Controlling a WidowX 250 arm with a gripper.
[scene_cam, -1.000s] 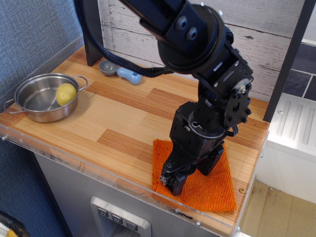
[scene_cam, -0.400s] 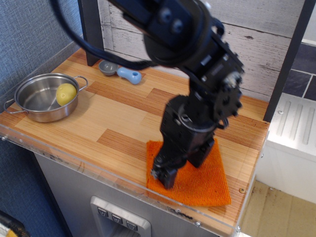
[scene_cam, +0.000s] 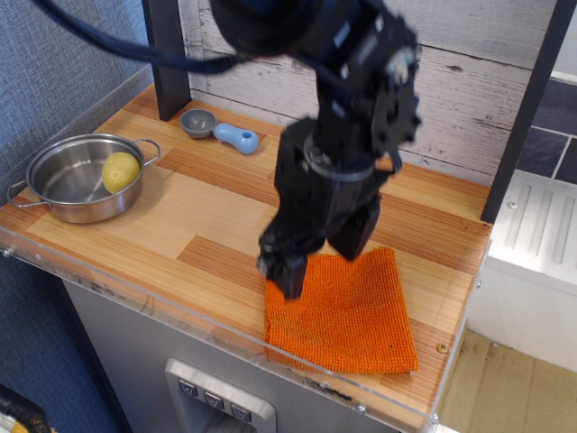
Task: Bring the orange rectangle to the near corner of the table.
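The orange rectangle (scene_cam: 347, 311) is a flat nubby orange cloth. It lies on the striped wooden table (scene_cam: 225, 216) at the front right, with its front edge close to the clear rim. My gripper (scene_cam: 285, 273) hangs on the black arm just above the cloth's far-left corner and is lifted off it. The cloth lies flat and free, and nothing holds it. The gripper is blurred by motion, but its jaws stand open. The arm hides the table behind the cloth.
A steel pot (scene_cam: 81, 179) with a yellow fruit (scene_cam: 121, 171) in it stands at the front left. A grey and blue scoop (scene_cam: 221, 130) lies at the back. A dark post (scene_cam: 167, 54) stands at the back left. The clear rim (scene_cam: 180, 311) runs along the front edge.
The cloth slid a little to the left along the front edge. The gripper then rose off the cloth and moved up and to the left.
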